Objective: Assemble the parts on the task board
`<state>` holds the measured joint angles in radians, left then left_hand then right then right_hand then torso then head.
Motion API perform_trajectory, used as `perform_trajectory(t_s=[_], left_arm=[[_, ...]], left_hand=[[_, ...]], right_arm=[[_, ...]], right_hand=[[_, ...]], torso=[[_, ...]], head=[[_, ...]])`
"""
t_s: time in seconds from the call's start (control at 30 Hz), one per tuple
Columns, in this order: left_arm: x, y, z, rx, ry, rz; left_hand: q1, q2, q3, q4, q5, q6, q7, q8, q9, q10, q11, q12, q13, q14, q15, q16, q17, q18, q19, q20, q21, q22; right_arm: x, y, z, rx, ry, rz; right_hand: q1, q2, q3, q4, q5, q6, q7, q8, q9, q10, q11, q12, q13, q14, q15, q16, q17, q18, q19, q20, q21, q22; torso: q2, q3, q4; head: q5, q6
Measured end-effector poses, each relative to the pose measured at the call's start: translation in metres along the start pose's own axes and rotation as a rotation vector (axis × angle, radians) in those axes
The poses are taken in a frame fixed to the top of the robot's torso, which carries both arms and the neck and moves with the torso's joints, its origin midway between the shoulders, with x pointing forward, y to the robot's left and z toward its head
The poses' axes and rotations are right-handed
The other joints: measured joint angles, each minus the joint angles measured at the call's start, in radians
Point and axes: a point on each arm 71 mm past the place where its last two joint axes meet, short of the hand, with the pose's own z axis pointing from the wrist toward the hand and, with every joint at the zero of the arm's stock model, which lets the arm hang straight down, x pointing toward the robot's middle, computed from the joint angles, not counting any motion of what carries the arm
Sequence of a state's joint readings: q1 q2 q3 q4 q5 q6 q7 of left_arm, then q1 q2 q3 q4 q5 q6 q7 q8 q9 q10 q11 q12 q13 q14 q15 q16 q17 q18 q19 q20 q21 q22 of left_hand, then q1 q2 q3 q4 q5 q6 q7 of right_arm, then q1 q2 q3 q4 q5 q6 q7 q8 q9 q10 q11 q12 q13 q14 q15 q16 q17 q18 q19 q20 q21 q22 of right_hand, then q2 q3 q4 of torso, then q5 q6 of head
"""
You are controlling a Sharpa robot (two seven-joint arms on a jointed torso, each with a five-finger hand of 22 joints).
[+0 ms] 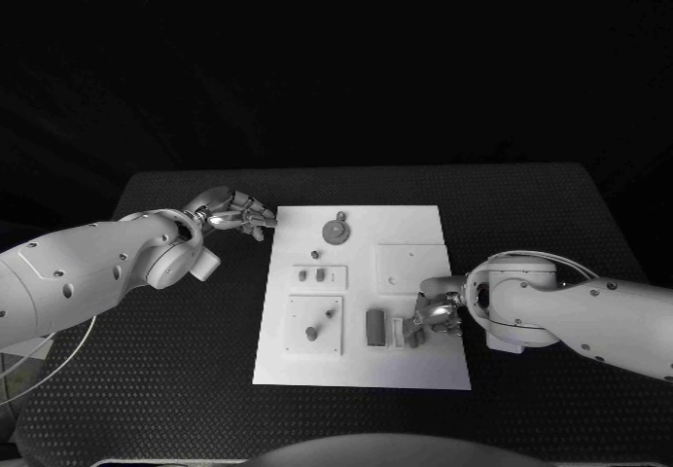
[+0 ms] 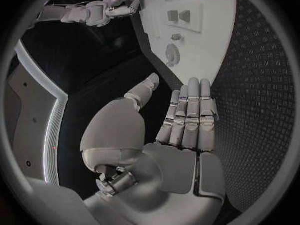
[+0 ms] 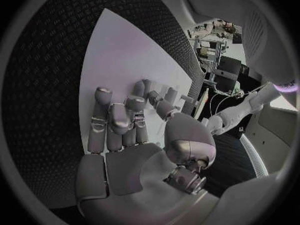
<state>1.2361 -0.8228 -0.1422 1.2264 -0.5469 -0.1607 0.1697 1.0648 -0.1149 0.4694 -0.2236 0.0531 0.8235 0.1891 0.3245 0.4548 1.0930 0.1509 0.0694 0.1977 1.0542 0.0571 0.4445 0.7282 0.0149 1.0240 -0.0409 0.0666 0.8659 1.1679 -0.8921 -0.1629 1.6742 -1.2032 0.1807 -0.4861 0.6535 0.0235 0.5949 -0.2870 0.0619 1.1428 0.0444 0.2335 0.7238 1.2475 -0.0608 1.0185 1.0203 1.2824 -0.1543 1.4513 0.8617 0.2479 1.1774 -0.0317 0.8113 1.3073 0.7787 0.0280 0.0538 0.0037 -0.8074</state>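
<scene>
While the left hand (image 1: 235,213) hovers just off the far left corner of the task board (image 1: 421,365), its fingers (image 2: 189,110) lie straight and side by side with the thumb apart — it holds nothing. On the white board sit the grey parts: a round disc piece (image 1: 336,231) near the far edge, two small pieces (image 1: 320,276) on a little plate below it, a pegged square (image 1: 313,326) nearer the robot, and a dark slotted block (image 1: 376,328) beside that. Just right of the block, the right hand (image 1: 432,317) hovers over the board's edge, fingers (image 3: 119,117) curled down — whether it grips anything I cannot tell.
</scene>
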Motion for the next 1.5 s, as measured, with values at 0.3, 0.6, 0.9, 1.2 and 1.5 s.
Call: perform_trajectory(t_s=[0.3,0.6,0.9,1.2,1.5], left_arm=[[0.0,0.0,0.0,0.0,0.0,0.0],[0.0,0.0,0.0,-0.001,0.0,0.0],[0.0,0.0,0.0,-0.001,0.001,0.0],[0.0,0.0,0.0,-0.002,0.003,0.0],[0.0,0.0,0.0,-0.003,0.004,-0.001]], left_hand=[[0.0,0.0,0.0,0.0,0.0,0.0,0.0,0.0,0.0,0.0,0.0,0.0,0.0,0.0,0.0,0.0,0.001,0.0,0.0,0.0,0.0,-0.001],[0.0,0.0,0.0,0.0,0.0,0.0,0.0,0.0,0.0,0.0,0.0,0.0,-0.001,0.0,0.0,0.0,0.002,0.0,0.0,0.0,0.0,-0.001],[0.0,0.0,0.0,0.0,0.0,0.0,0.0,0.0,0.0,0.0,0.0,0.0,-0.001,0.0,0.0,0.0,0.002,0.0,0.0,0.0,0.0,-0.001],[0.0,0.0,0.0,0.0,0.0,0.0,0.0,0.0,0.0,0.0,0.0,0.0,-0.001,0.0,0.0,-0.004,0.003,0.0,0.0,0.0,0.0,-0.001],[0.0,0.0,0.0,0.0,0.0,0.0,0.0,0.0,0.0,0.0,0.0,0.0,-0.001,0.0,0.0,-0.004,0.003,0.0,0.0,0.0,0.0,-0.001]], right_arm=[[0.0,-0.003,-0.002,0.008,-0.002,0.001],[-0.001,-0.006,-0.006,0.032,-0.041,-0.076],[-0.009,-0.01,-0.009,0.07,-0.095,-0.155],[-0.01,-0.002,-0.008,0.086,-0.13,-0.255],[-0.011,0.001,-0.006,0.095,-0.129,-0.291]], right_hand=[[0.008,-0.008,-0.003,-0.003,0.0,0.0,0.0,0.003,0.0,0.0,0.0,0.0,0.0,0.0,0.0,0.0,-0.003,0.0,0.0,0.0,0.0,0.001],[0.008,-0.086,-0.013,0.002,0.0,0.005,-0.012,0.003,0.001,0.0,0.0,0.0,-0.002,0.001,0.001,0.0,-0.006,0.0,0.0,0.0,0.0,0.001],[-0.002,-0.112,-0.004,0.015,0.0,-0.004,-0.021,0.003,-0.009,-0.015,0.015,-0.004,-0.003,-0.008,0.01,-0.009,-0.008,0.0,-0.005,0.005,-0.006,0.001],[-0.005,-0.124,0.01,0.035,0.0,0.012,-0.04,0.005,-0.013,-0.027,0.027,-0.008,-0.003,-0.018,0.021,-0.013,-0.008,0.0,-0.016,0.009,-0.012,0.001],[0.094,-0.066,0.021,-0.002,-0.001,0.025,-0.053,0.005,-0.017,-0.031,0.031,-0.008,-0.001,-0.023,0.026,-0.013,-0.006,0.0,-0.025,0.007,-0.012,0.0]], torso=[[0.0,-0.0001,0.0],[0.0,-0.0001,-0.0005],[0.0,0.0002,-0.0004],[0.0,-0.0002,-0.0005],[0.0,-0.0008,0.0]], head=[[0.0,0.001],[-0.002,0.001],[-0.003,0.002],[-0.004,0.002],[-0.005,0.002]])
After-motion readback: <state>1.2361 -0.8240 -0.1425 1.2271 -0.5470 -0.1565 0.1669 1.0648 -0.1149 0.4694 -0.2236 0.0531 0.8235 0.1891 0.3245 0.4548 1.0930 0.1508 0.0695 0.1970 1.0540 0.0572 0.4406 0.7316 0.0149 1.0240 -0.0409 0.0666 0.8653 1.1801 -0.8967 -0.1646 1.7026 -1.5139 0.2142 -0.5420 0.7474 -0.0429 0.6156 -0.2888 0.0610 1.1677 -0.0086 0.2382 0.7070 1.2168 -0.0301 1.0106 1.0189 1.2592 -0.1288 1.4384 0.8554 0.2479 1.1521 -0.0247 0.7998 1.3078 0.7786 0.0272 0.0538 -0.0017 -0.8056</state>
